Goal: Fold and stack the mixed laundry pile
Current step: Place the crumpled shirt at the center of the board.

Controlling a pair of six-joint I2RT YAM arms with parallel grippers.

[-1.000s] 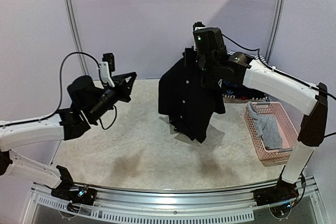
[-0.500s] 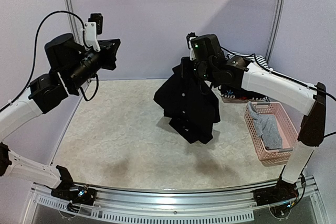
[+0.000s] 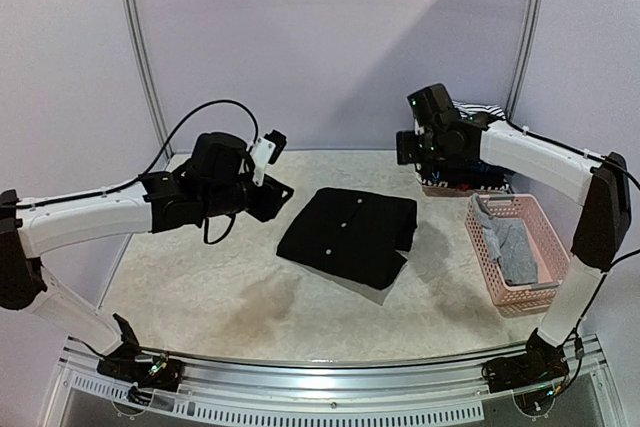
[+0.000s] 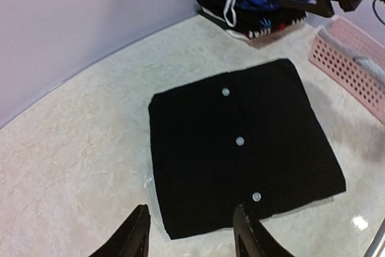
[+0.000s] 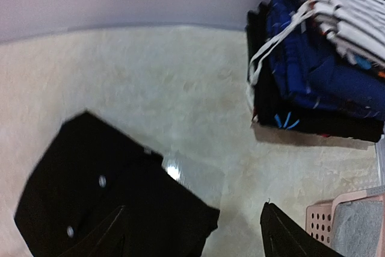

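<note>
A black buttoned shirt (image 3: 348, 237) lies folded flat on the table's middle, and it shows from close up in the left wrist view (image 4: 246, 142) and the right wrist view (image 5: 108, 203). My left gripper (image 3: 284, 193) hovers open just off its left edge, its fingertips (image 4: 139, 233) empty. My right gripper (image 3: 405, 150) hangs open above the shirt's far right corner (image 5: 195, 233), holding nothing. A grey garment (image 3: 508, 247) lies in the pink basket (image 3: 486, 262). A black-and-white striped garment (image 5: 343, 10) tops a folded stack (image 5: 319, 82).
The folded stack (image 3: 465, 179) sits at the back right against the wall, partly behind my right arm. The pink lattice basket (image 4: 355, 58) stands along the right edge. Purple walls close the back and sides.
The black shirt hung from my shut right gripper; now it lies flat on the table. My right gripper has opened and drawn back to the right. My left arm has swung down beside the shirt and opened.
</note>
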